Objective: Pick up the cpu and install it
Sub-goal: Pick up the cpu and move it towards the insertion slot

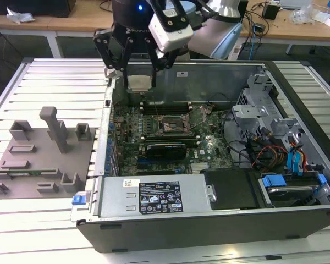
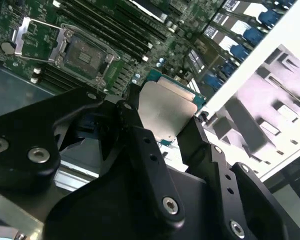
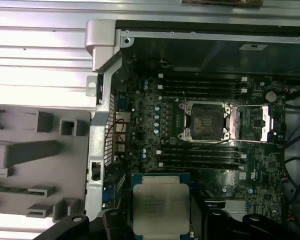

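My gripper (image 1: 139, 77) is shut on the cpu (image 1: 139, 82), a small silvery square chip, with a black finger on each side of it. It hangs in the air above the back corner of the open computer case, on the exterior view's left. Both wrist views show the cpu (image 2: 167, 112) (image 3: 160, 207) flat between the fingers (image 2: 137, 130), metal top toward the cameras. The open cpu socket (image 1: 173, 125) (image 2: 85, 55) (image 3: 206, 120) sits on the green motherboard, its metal frame flipped up. The cpu is well above the socket and off to one side of it.
A long black expansion card (image 1: 165, 149) lies in front of the socket, with memory slots (image 3: 200, 85) on both sides. Drive bays with blue tabs (image 1: 286, 159) take up the case's right part. A grey fixture block (image 1: 41, 154) stands on the slatted table at the left.
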Controlling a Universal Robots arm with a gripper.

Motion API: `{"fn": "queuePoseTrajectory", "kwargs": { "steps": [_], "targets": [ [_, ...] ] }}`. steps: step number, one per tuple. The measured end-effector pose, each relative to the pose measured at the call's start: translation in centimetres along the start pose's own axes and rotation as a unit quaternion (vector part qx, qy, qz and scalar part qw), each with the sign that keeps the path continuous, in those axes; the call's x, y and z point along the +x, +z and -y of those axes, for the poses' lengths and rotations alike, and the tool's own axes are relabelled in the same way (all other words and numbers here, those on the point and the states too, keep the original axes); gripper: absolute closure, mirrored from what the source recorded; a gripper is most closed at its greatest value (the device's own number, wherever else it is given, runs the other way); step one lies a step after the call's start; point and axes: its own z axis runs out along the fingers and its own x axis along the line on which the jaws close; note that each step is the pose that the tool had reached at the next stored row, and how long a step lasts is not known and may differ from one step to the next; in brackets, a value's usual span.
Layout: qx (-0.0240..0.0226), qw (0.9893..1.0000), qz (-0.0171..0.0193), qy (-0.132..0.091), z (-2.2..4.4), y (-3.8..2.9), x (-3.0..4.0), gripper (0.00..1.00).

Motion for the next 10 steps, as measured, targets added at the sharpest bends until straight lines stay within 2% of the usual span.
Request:
{"fn": "queuePoseTrajectory", "kwargs": {
  "steps": [6,10],
  "targets": [
    [0.0001,1.0000,-0.0001,0.000,0.10,1.31,-1.10,0.45],
    [0.0002,1.0000,0.0000,-0.001,0.17,2.58,-2.07,0.45]
  ]
}}
